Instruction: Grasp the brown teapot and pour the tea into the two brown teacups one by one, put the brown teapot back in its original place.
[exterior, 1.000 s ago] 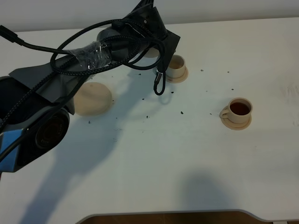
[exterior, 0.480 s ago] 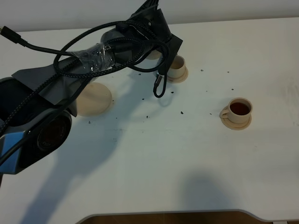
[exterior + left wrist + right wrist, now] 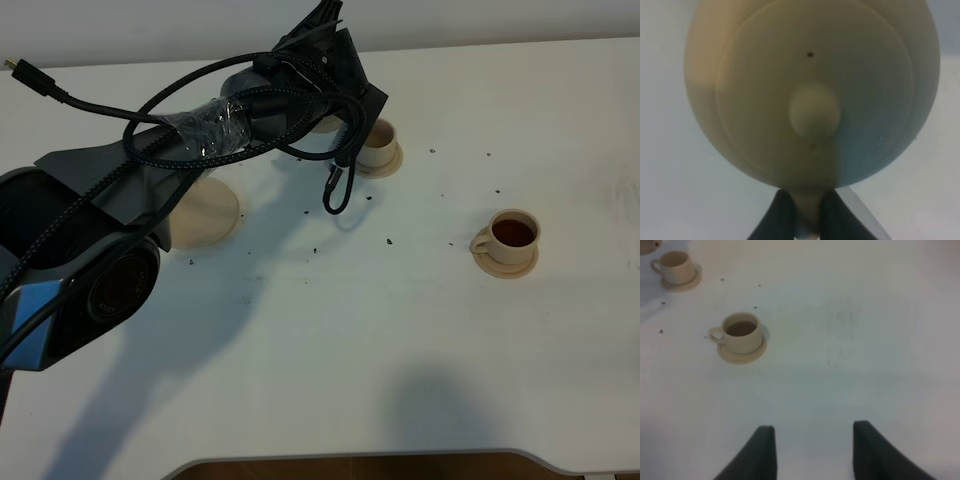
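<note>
Your left gripper (image 3: 807, 220) is clenched on the loop handle of the teapot (image 3: 812, 95), with a dark finger pressing each side of it. The wrist view looks down on the lid, so the pot hangs roughly level and clear of the table (image 3: 400, 330). From the high camera the left arm (image 3: 200, 125) hides almost all of the pot, which sits at the back of the table just beside the far cup (image 3: 378, 140). That cup looks pale and empty inside, while the filled cup (image 3: 513, 233) on its small saucer already holds dark tea. I judge you to be on the second pour. You cannot tell from these views whether the spout is over the rim or whether any tea is running. Next you need to bring the spout over the far cup and tip slowly, as the cup is small and its target narrow. Then carry the pot back to the wide saucer (image 3: 210, 215), which lies bare and partly under the arm. Your right gripper (image 3: 813, 445) hangs released, with nothing between its fingers. Compared with a second ago, the arm has drawn slightly rightward and toward the front — it covers more of the wide saucer — and the cable loop (image 3: 337, 190) has swung with it. Both cups have stayed put.
</note>
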`<state>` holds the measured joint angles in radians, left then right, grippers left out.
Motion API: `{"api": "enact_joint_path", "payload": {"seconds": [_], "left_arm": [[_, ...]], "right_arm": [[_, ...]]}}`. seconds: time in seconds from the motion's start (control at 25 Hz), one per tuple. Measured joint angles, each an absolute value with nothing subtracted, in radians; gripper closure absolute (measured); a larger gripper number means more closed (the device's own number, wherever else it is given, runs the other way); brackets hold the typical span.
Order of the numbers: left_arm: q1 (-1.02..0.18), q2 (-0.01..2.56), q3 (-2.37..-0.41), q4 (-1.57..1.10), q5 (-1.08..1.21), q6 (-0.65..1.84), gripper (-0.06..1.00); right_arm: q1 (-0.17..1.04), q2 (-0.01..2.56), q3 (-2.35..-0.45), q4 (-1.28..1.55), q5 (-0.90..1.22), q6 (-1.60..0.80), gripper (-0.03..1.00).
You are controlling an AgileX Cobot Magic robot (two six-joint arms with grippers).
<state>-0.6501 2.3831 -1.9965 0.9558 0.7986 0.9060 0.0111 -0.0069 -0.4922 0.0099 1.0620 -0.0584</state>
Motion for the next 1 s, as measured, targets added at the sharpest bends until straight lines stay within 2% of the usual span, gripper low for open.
{"api": "enact_joint_path", "payload": {"seconds": [0.52, 1.0], "left_arm": [[-0.650, 2.383, -1.996, 0.985, 0.790, 1.023, 0.82], [-0.654, 2.419, -1.996, 1.010, 0.772, 0.999, 0.82]], "right_arm": [[0.011, -0.007, -0.492, 0.010, 1.062, -0.058, 0.59], [0.011, -0.007, -0.492, 0.010, 1.062, -0.058, 0.59]]}}
